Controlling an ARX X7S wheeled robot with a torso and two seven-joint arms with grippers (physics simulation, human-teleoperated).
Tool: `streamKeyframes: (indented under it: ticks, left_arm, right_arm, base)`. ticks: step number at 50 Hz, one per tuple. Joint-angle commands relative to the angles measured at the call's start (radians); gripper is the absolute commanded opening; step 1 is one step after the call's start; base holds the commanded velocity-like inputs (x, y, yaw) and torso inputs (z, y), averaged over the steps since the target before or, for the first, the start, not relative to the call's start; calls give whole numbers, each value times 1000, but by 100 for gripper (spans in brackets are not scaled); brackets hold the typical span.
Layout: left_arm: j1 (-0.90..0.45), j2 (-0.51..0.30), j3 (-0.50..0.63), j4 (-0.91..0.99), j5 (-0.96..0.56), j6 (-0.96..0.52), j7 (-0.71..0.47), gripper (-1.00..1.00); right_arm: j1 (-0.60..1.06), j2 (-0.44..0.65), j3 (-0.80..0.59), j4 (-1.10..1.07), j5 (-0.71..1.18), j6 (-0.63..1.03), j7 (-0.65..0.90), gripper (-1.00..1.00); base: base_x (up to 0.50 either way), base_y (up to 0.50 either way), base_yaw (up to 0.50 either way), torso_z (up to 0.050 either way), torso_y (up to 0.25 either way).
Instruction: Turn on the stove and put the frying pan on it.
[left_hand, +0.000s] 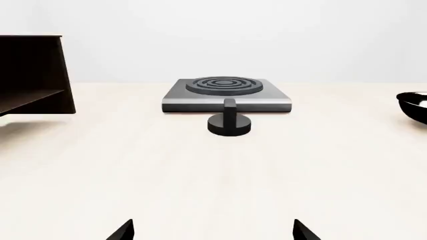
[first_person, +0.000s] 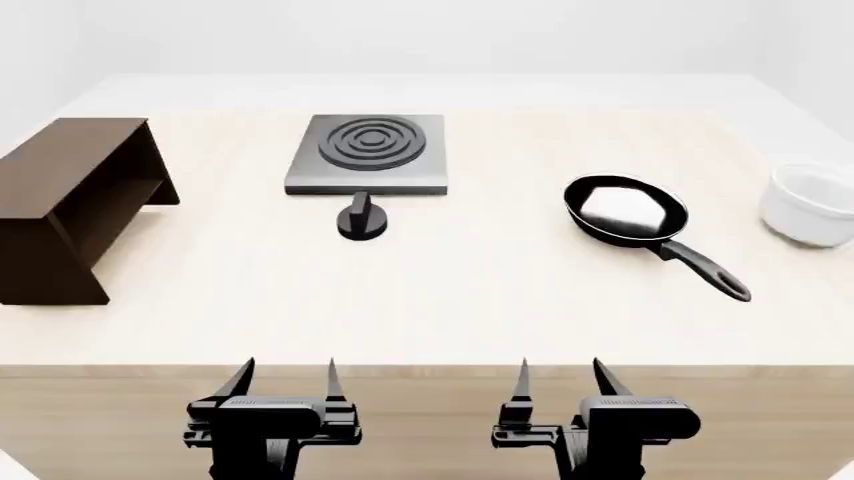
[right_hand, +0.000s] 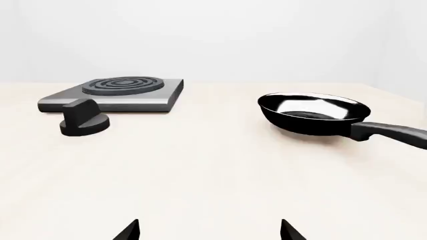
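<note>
The stove is a flat grey plate with dark ring burner at the table's back middle, seen too as the stove and the stove. Its round black knob stands just in front, the knob upright with its ridge, also the knob. The frying pan rests on the table right of the stove, handle pointing toward the near right; the frying pan is empty and glossy. My left gripper and right gripper both hang open at the table's near edge, holding nothing.
A brown wooden shelf stands at the left, also the shelf. A white bowl sits at the far right edge. The light wooden table stretches between the grippers and the objects.
</note>
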Motion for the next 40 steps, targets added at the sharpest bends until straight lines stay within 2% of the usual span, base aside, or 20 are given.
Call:
streamKeyframes:
  ticks: [1,21,23,25,30,35,40]
  left_arm:
    - [-2,-16,18,2,-17,-5,-18,100]
    - [-6,-62,56,39,-80,-29,-83,100]
    - [-6,-68,49,83,-56,-27,-117,100]
    - [-28,-74,26,149,-86,-126,-132,100]
    - [-49,-94,9,274,-87,-218,-165,100]
    - [-51,-110,8,352,-106,-262,-167,100]
    - [-44,-119,20,356,-105,-238,-166,100]
  right_arm:
    - [4,17,-24,6,7,5,20,100]
    - [10,66,-73,-45,57,49,68,100]
    - [14,70,-81,-97,-8,76,122,100]
    - [18,74,-66,-195,20,149,122,100]
    - [47,80,-22,-384,80,286,141,100]
    - [44,88,-9,-449,106,292,147,100]
    - [33,88,5,-458,138,256,147,100]
  base:
    - [0,0,0,0,0]
    - [0,0,0,0,0]
    - [0,0,0,0,0]
    - [0,0,0,0,0]
    - [0,0,0,0,0]
    - [27,0,0,0,0]
    - [345,0,0,0,0]
